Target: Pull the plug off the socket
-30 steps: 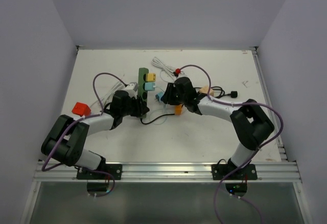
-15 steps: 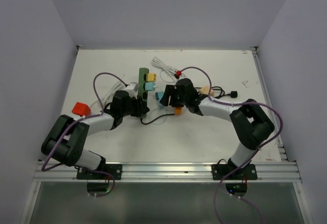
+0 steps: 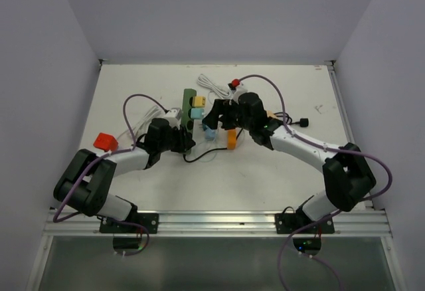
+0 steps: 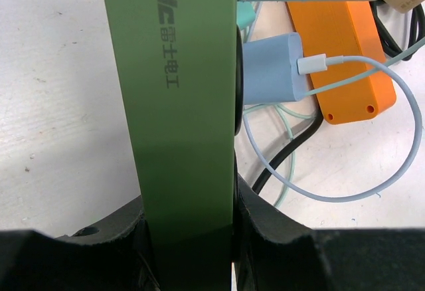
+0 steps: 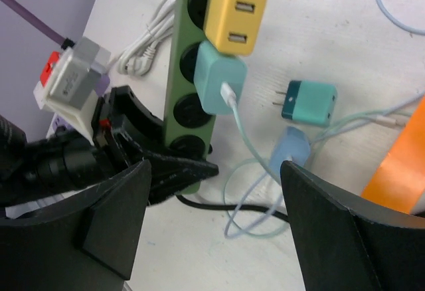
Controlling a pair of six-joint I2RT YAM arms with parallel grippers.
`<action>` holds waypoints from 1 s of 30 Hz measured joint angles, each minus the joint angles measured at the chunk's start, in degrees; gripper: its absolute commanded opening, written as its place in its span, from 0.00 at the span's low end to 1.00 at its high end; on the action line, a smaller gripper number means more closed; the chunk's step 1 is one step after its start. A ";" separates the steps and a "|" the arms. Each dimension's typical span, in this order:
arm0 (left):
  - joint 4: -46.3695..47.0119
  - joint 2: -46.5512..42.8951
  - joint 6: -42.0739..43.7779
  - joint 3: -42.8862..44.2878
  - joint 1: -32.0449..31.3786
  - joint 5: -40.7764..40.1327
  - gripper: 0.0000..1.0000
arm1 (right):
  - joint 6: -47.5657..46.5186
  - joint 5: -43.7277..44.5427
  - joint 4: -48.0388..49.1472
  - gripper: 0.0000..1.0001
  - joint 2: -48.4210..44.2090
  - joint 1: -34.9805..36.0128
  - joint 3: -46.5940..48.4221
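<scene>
The dark-green socket strip (image 3: 188, 108) lies on its side with my left gripper (image 3: 180, 142) shut on its near end; in the left wrist view the strip (image 4: 186, 105) fills the space between my left gripper's (image 4: 191, 238) jaws. A yellow plug (image 5: 234, 5) and a mint plug (image 5: 219, 78) sit in its two far sockets, and the two near sockets are bare. A light-blue plug (image 5: 290, 151) with a pale cable lies loose on the table right of the strip. My right gripper (image 5: 216, 191) hovers open above it, holding nothing.
A teal plug (image 5: 309, 100) with bare prongs lies beside the blue one. An orange strip (image 3: 232, 138) rests under my right arm. A coiled white cable (image 3: 211, 84) lies at the back, a red block (image 3: 105, 141) on the left, and a black plug (image 3: 305, 122) on the right.
My right gripper has opened, let go of the light-blue plug and drawn straight up. The plug now lies on the table. My left gripper has not moved.
</scene>
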 measured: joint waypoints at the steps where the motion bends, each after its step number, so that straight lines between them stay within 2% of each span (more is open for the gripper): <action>1: 0.00 0.00 0.09 0.00 -0.20 -0.02 0.00 | 0.09 -0.50 -0.15 0.81 1.64 0.00 1.77; 9: -0.02 -0.26 0.68 0.00 -1.27 -0.55 0.00 | 0.24 -0.68 -0.20 0.81 11.98 -0.07 10.95; 12: -0.02 -0.35 0.96 0.00 -1.64 -0.70 0.00 | 0.13 -0.68 -0.20 0.77 13.99 -0.07 12.33; 17: -0.07 -0.72 1.01 0.00 -2.14 -0.92 0.00 | 0.70 -1.14 0.44 0.66 16.15 -0.07 12.83; 21: -0.04 -1.07 1.05 0.00 -2.45 -0.92 0.00 | 2.03 -2.19 1.53 0.48 17.53 -0.07 12.83; 22: -0.02 -1.18 1.05 0.00 -2.51 -0.92 0.00 | 2.47 -2.32 1.86 0.39 17.68 -0.07 12.81; 24: -0.07 -1.27 0.98 0.00 -2.64 -1.14 0.00 | 3.21 -2.86 2.60 0.29 17.73 -0.07 12.79; 25: -0.04 -1.27 0.94 0.00 -2.62 -1.42 0.00 | 3.87 -3.37 3.13 0.21 17.73 -0.07 12.79; 27: -0.13 -1.27 1.05 0.09 -2.73 -2.36 0.00 | 4.35 -3.56 3.39 0.13 17.73 -0.07 12.79; 30: -1.64 -0.87 1.38 0.98 -3.50 -4.50 0.00 | 4.44 -3.50 2.99 0.09 17.73 -0.11 12.83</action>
